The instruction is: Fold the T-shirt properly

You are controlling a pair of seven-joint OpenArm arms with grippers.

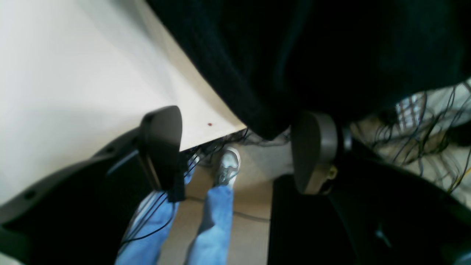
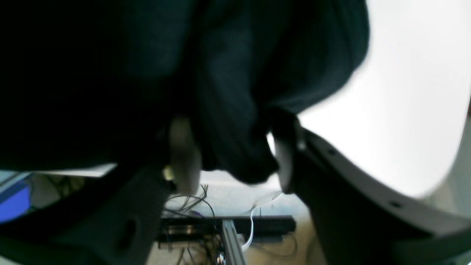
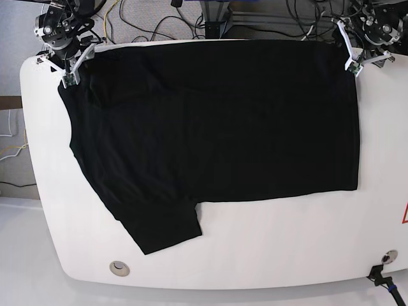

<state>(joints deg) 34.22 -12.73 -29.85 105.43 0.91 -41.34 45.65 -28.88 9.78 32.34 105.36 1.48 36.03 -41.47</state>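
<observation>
The T-shirt lay spread across the white bench, one sleeve toward the near edge. The left gripper stood released, its jaws open around the far hem corner. The right gripper straddled bunched fabric, jaws parted; grasp indeterminate. Recommended: withdraw both without snagging the soft, matte knit.

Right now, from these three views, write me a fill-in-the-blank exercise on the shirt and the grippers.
1. The T-shirt is coloured ____.
2. It lies spread on a ____ table.
3. In the base view, only one ____ sticks out, toward the near edge.
4. In its wrist view the left gripper stands ____, the shirt's corner hanging between the fingers, touching the right-hand one.

Missing words: black; white; sleeve; open
</observation>
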